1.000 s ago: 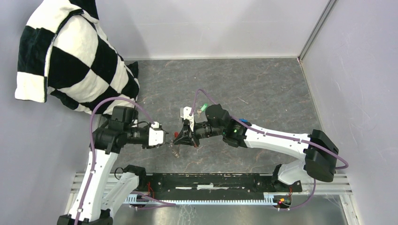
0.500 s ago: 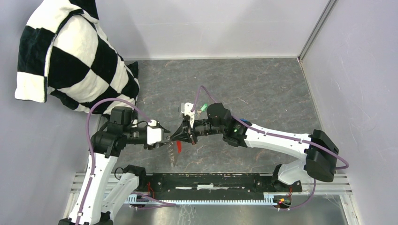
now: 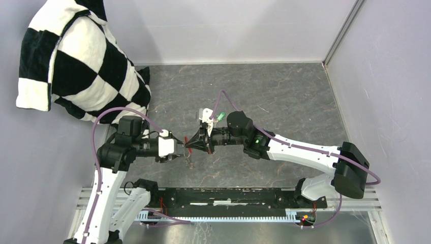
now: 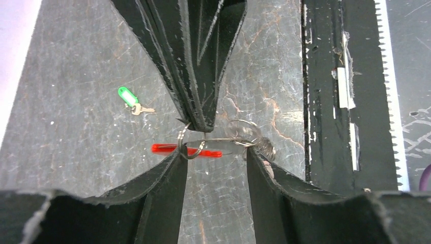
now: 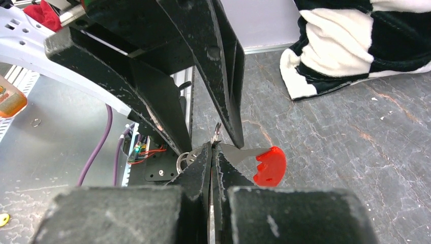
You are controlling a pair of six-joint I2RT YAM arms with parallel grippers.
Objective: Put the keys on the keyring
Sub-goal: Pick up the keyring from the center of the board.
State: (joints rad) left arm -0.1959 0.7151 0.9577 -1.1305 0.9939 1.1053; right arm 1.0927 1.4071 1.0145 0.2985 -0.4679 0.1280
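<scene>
Keyring [image 4: 189, 147] hangs pinched in the closed right gripper [image 5: 212, 148]. Left gripper [image 4: 213, 153] straddles its red tag [image 4: 163, 148], jaws parted, gripping nothing.

Two arms, same build. Left arm [image 3: 103, 190] and right arm [image 3: 305, 149]: white shell links, black joint housings, the biggest a rounded black block [image 3: 350, 173] on the right arm. Purple cable [image 5: 92, 151] runs along each arm, looping free near the wrist. Small green light [image 3: 260, 138] on the right forearm. Left gripper [image 3: 180, 151]: white body behind it. Right gripper [image 3: 190, 145]: black body. Fingers [image 4: 152, 203] matt black, flat, tapering to wedges; edges chipped and scuffed pale. One small round hole [image 5: 210, 51] in a finger face.
</scene>
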